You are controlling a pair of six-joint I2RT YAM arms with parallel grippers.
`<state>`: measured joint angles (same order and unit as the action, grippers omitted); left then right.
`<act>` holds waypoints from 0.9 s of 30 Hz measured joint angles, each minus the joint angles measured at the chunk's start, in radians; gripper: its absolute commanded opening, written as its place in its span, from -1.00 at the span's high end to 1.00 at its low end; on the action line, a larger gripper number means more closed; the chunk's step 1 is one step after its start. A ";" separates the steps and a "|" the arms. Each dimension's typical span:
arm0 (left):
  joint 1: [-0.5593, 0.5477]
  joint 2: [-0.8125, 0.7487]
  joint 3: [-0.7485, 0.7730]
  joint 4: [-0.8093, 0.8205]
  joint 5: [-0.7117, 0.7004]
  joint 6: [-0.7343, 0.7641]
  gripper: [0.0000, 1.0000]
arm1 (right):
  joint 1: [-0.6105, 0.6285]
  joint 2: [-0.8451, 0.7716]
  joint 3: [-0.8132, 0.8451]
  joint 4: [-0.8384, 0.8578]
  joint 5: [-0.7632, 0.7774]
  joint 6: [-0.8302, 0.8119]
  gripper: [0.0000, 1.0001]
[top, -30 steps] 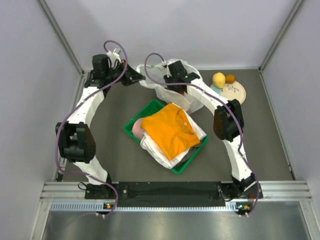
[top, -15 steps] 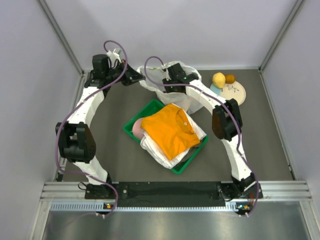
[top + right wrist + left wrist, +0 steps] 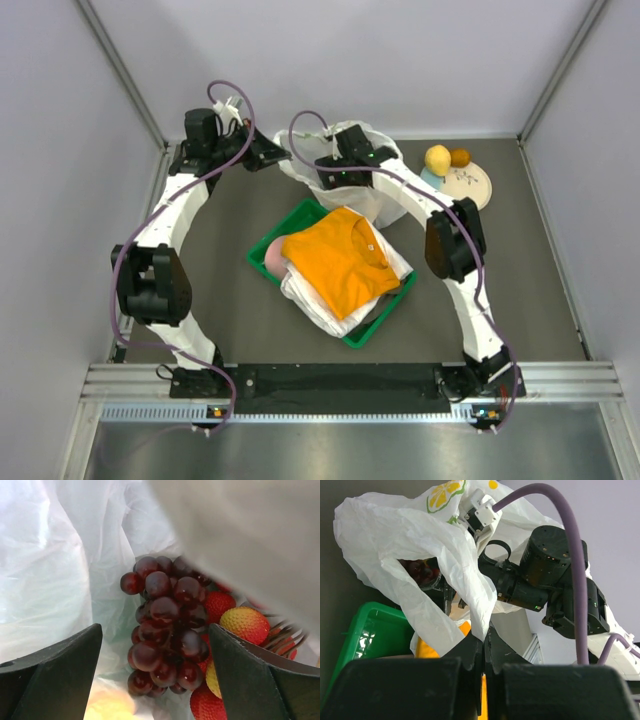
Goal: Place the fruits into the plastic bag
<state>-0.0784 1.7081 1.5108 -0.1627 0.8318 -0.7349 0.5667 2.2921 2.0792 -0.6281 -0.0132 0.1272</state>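
Inside the plastic bag [image 3: 395, 535], R gripper [image 3: 155, 650] is wide open, empty, over the grape bunch [image 3: 165, 625]. L gripper [image 3: 484, 647] pinches bag edge.

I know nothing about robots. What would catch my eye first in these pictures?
A bright orange shirt tops a green tray in the middle of the scene. Behind it, a white plastic bag is pinched at its edge by the left gripper. Inside the bag, dark purple grapes lie beside red strawberries.
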 measured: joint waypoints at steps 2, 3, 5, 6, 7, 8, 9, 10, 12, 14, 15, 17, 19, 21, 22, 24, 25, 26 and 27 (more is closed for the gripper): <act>0.000 0.000 -0.002 0.002 -0.001 0.000 1.00 | 0.000 -0.006 0.000 0.000 0.000 0.000 -0.75; 0.000 0.000 -0.003 0.002 -0.001 0.000 1.00 | 0.000 -0.011 0.000 0.000 0.001 0.000 -0.76; 0.000 0.000 -0.004 0.004 -0.002 0.000 1.00 | 0.000 -0.022 0.000 0.001 0.002 0.001 -0.77; 0.000 0.000 -0.006 0.005 -0.003 0.000 1.00 | 0.000 -0.031 0.000 0.004 0.002 0.005 -0.77; 0.000 0.000 -0.007 0.005 -0.003 0.000 1.00 | 0.000 -0.041 0.000 0.008 0.003 0.006 -0.77; 0.000 -0.002 -0.008 0.006 -0.003 0.000 1.00 | 0.000 -0.051 0.000 0.012 0.004 0.008 -0.77; 0.000 -0.002 -0.011 0.006 -0.003 0.000 1.00 | 0.000 -0.063 0.000 0.018 0.004 0.009 -0.77; 0.000 -0.004 -0.012 0.006 -0.003 0.000 1.00 | 0.000 -0.076 0.000 0.023 0.004 0.012 -0.77; 0.000 -0.005 -0.013 0.006 -0.003 0.000 1.00 | 0.000 -0.095 0.003 0.028 0.004 0.018 -0.77; 0.000 -0.005 -0.014 0.006 -0.003 0.000 1.00 | 0.000 -0.104 0.019 0.029 0.003 0.031 -0.77; 0.000 -0.005 -0.015 0.006 -0.003 0.000 1.00 | 0.000 -0.106 0.028 0.029 0.002 0.036 -0.77; 0.000 -0.005 -0.016 0.006 -0.004 0.000 1.00 | 0.000 -0.116 0.031 0.031 -0.003 0.052 -0.77; 0.000 -0.006 -0.020 0.007 -0.006 0.000 1.00 | 0.000 -0.130 0.029 0.031 -0.009 0.068 -0.77; 0.000 -0.011 -0.029 0.007 -0.008 -0.001 1.00 | 0.000 -0.145 0.027 0.031 -0.013 0.079 -0.77; 0.000 -0.015 -0.032 0.007 -0.009 -0.002 1.00 | 0.000 -0.159 0.019 0.037 -0.015 0.085 -0.77; 0.000 -0.017 -0.035 0.007 -0.011 -0.004 1.00 | 0.000 -0.191 -0.001 0.037 -0.016 0.095 -0.77; 0.000 -0.017 -0.035 0.007 -0.011 -0.004 1.00 | 0.000 -0.211 -0.011 0.039 -0.018 0.100 -0.76; 0.000 -0.017 -0.035 0.008 -0.011 -0.004 1.00 | 0.000 -0.225 -0.016 0.038 -0.019 0.103 -0.75; 0.000 -0.017 -0.035 0.008 -0.013 -0.004 1.00 | 0.000 -0.245 -0.026 0.043 -0.024 0.111 -0.75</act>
<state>-0.0784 1.6913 1.4761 -0.1551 0.8188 -0.7391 0.5667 2.0468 2.0533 -0.5850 -0.0368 0.2382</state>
